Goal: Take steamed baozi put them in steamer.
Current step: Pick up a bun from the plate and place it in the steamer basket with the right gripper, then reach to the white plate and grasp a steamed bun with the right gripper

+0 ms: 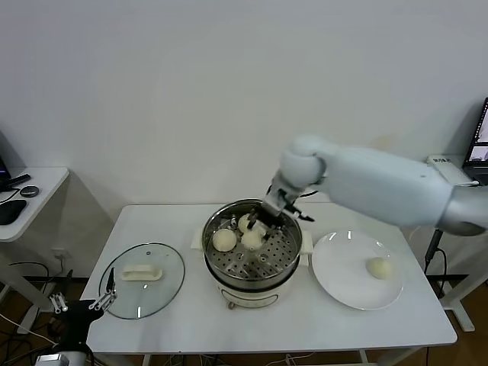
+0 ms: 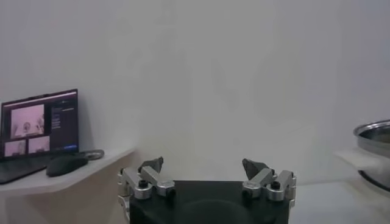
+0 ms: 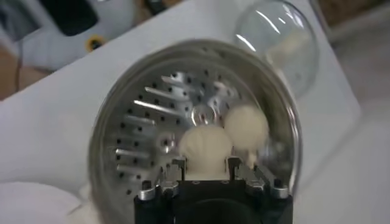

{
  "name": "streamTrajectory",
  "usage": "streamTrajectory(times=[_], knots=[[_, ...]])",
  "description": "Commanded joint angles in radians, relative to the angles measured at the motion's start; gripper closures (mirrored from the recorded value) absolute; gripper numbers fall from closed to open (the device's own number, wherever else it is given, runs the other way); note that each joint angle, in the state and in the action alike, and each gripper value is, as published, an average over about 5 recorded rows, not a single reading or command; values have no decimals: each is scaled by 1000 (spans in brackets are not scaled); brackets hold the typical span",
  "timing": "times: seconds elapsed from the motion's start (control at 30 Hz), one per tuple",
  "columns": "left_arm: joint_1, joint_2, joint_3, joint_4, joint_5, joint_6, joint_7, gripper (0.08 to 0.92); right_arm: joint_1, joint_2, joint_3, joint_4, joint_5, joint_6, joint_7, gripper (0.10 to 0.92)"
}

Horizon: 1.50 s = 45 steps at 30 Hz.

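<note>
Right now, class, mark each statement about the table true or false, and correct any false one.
1. Three baozi lie in the steamer. True.
2. The white plate is empty. False: one bun sits on it.
3. The glass lid covers the steamer. False: it lies on the table beside it.
4. The right gripper is over the steamer. True.
5. The left gripper holds a bun. False: its fingers are open and empty.

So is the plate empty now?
No, one baozi sits on the plate to the right of the steamer in the head view.
</note>
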State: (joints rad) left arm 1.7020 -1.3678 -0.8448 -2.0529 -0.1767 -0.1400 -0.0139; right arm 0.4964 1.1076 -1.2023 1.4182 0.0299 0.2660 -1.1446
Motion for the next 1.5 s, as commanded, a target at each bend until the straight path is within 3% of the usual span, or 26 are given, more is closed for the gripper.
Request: streamTrajectory(times=[0.03,0.4,0.73,0.87,1.0,1.3,1.5], knots=[[-1,-2,-6,2,-1,-1,0,177,-7,130,-75,-31,-124,171,8,574],[-1,-3,-4,20,-1,-9,-2,177,-17,135,-87,-30,-170,235,-1,524],[-6,-3,-2,23,0,-8,-1,177,23,83,-53,-1,-151,230,5,262],[-8,-2,-1,23,-1,-8,-1,177,76,7,-13,13,-135,211,-32,208],[-10,0,2,21,-1,-8,0,177,102,-119,47,19,-97,108,-78,203],[-22,12,25,20,2,-4,2,177,52,-499,117,86,-10,-355,-135,203],[-37,15,54,30,14,-1,4,177,-141,-677,256,88,-83,-436,-158,203]])
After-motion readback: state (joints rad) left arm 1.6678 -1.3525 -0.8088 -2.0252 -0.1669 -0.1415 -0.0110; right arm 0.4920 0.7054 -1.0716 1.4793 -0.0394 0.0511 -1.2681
